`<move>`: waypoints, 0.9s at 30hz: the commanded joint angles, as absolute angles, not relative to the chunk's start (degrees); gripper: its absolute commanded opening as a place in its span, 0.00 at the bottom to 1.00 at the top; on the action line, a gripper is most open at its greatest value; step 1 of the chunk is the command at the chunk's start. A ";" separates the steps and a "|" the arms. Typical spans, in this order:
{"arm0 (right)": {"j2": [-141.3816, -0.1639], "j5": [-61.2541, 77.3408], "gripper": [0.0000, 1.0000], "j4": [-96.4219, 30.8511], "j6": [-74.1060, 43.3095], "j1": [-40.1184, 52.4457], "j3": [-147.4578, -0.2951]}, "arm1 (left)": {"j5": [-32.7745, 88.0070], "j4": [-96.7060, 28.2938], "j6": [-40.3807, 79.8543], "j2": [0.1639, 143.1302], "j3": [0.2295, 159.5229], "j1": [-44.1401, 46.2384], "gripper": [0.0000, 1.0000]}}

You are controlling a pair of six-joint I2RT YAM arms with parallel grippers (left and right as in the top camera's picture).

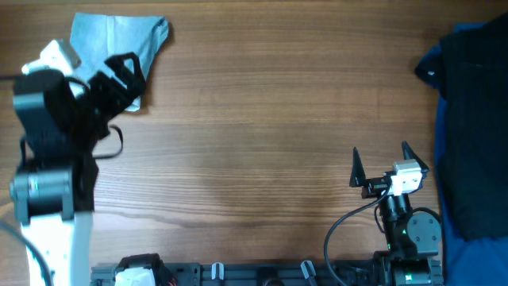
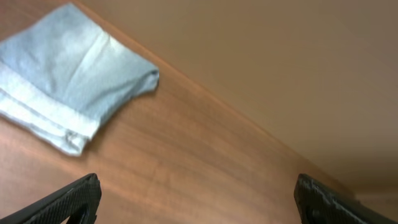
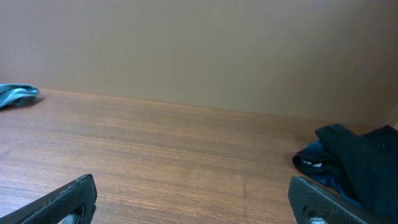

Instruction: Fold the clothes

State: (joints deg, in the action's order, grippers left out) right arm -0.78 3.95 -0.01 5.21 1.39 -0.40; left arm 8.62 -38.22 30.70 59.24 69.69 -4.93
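**Folded jeans at the far left corner, left hand raised high above the table**

The pale denim jeans (image 1: 119, 40) lie as a compact, layered bundle at the far left corner of the table (image 1: 254, 119). Their stitched hem edge shows toward the camera in the left wrist view.

The left hand (image 1: 127, 79) is raised high above the table, and from above it overlaps the bundle's near edge. Its fingers are spread wide and hold nothing. In the left wrist view the bundle lies ahead and to the left of the spread fingers, clear of both, with bare wood between. No part of the hand touches the cloth.

The right hand (image 1: 381, 159) is at the near right of the table, also spread wide and empty. It is well apart from the jeans, which its own camera catches only as a sliver at the far left. Much closer to it are the dark garments (image 1: 476, 119), heaped on a bright blue cloth (image 1: 480, 266) at the right edge.

Judging by the tidy bundle, the folding of the jeans looks done or nearly so. Any further touch on them would fall to the left arm, reaching forward and leftward. The bundle's longer side appears to run along the table's far edge.
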 commanded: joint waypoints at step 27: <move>-0.27 2.96 1.00 0.14 4.40 1.10 -0.30 | 6.96 -0.45 11.57 17.41 4.38 -2.15 1.00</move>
State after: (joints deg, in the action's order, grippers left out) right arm -0.67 3.92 -0.03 5.21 1.39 -0.38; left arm 7.90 -0.82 19.86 18.09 5.04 -3.46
